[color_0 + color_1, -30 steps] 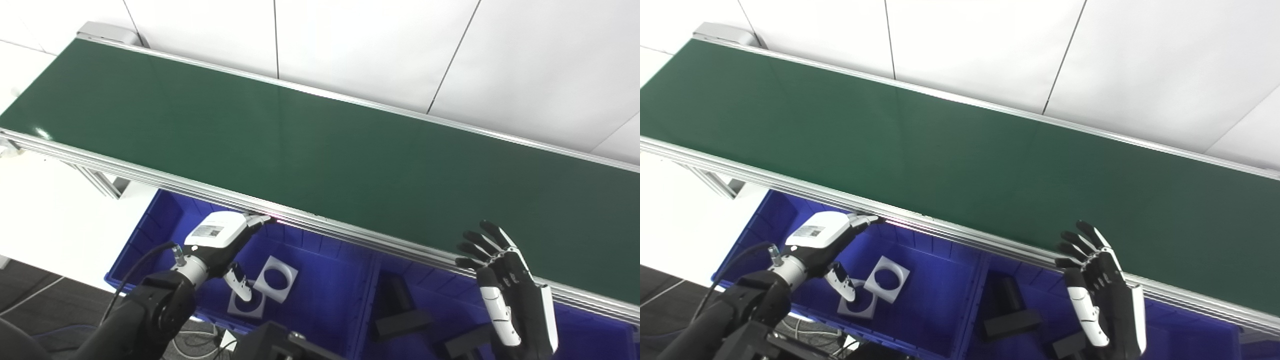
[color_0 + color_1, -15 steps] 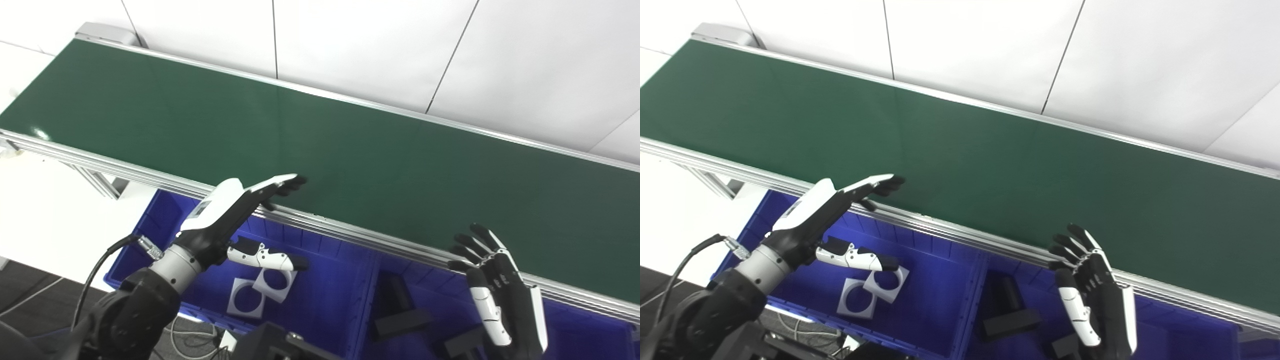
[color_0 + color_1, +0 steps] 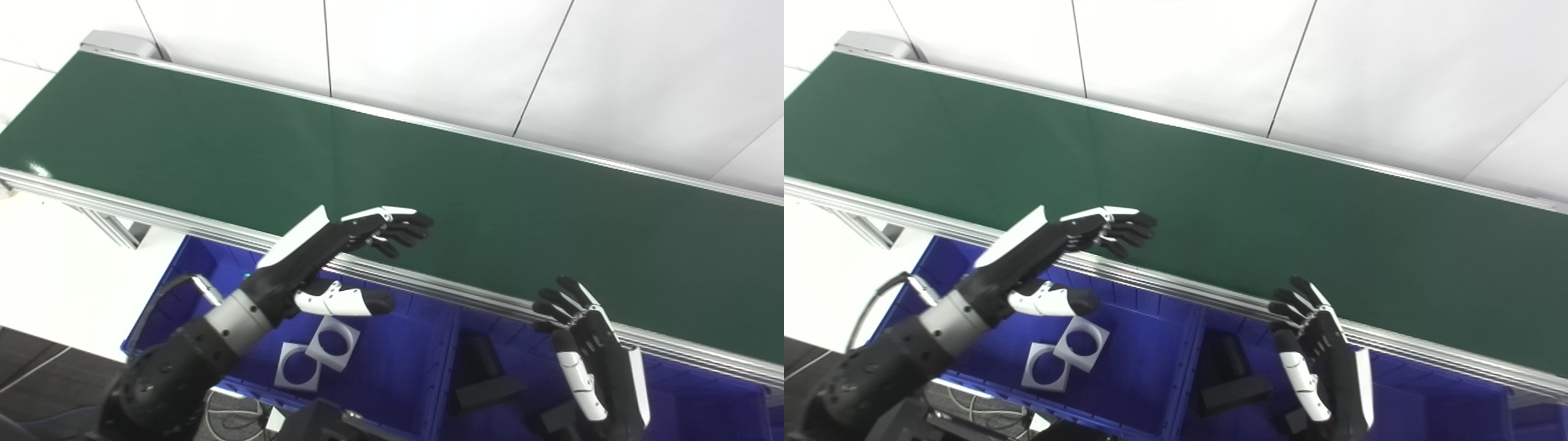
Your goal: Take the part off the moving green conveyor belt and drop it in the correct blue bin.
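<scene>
The green conveyor belt is seen running from upper left to lower right, and its surface is bare: no part can be made out on it. The left hand is held out over the belt's near aluminium rail, fingers stretched forward and slightly curled above the green, thumb spread low over the bin below. Nothing is gripped; the hand is wide apart. The right hand is raised upright at the near rail further right, fingers fanned out, palm empty, its fingertips lying across the rail in the picture.

Below the rail, a blue bin is seen on the left side, and two white square parts with round holes are lying flat on its floor, touching one another at a corner. A second blue bin is set just beside it to the right, and dark block-shaped parts are resting inside, partly hidden by the right hand. White wall panels are seen behind the belt.
</scene>
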You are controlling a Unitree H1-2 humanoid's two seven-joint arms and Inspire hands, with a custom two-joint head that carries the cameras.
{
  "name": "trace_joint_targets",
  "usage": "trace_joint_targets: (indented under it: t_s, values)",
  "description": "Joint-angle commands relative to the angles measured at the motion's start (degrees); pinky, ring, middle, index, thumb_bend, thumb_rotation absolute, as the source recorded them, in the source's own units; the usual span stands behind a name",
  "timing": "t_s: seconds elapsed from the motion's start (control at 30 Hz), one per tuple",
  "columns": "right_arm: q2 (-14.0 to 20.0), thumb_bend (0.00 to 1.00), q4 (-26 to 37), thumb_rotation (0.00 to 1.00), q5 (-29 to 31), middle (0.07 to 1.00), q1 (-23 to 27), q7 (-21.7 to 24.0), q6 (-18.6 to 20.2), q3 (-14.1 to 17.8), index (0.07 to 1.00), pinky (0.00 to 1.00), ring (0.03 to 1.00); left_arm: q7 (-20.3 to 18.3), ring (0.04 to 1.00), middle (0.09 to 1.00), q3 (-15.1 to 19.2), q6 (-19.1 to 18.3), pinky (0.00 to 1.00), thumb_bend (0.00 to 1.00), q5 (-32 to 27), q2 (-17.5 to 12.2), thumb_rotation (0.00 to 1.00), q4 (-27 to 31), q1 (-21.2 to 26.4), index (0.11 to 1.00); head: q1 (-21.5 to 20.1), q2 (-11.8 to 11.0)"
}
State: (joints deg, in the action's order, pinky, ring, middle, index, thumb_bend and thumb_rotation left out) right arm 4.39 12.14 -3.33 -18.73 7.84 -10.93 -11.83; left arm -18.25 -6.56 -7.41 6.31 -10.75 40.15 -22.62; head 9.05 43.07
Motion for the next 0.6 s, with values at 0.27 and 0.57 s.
trace_joint_targets:
  t_s: [0.27, 0.57]
  values:
    - [-1.97, 0.60, -0.35, 0.68, -3.16, 0.773, -0.74, -2.12, -5.34, -0.83, 0.842, 0.62, 0.718, 2.40, 0.797, 0.816, -4.71, 13.69, 0.75, 0.87, -4.90, 6.03, 0.87, -17.18, 3.44, 0.858, -7.57, -1.85]
    - [-4.08, 0.62, -1.38, 0.67, -5.55, 0.794, -1.40, -3.86, -5.91, -2.13, 0.853, 0.64, 0.747, 2.83, 0.793, 0.816, -3.12, 21.10, 0.78, 0.78, -10.64, 7.24, 0.83, -32.65, 6.48, 0.836, -16.01, -1.97]
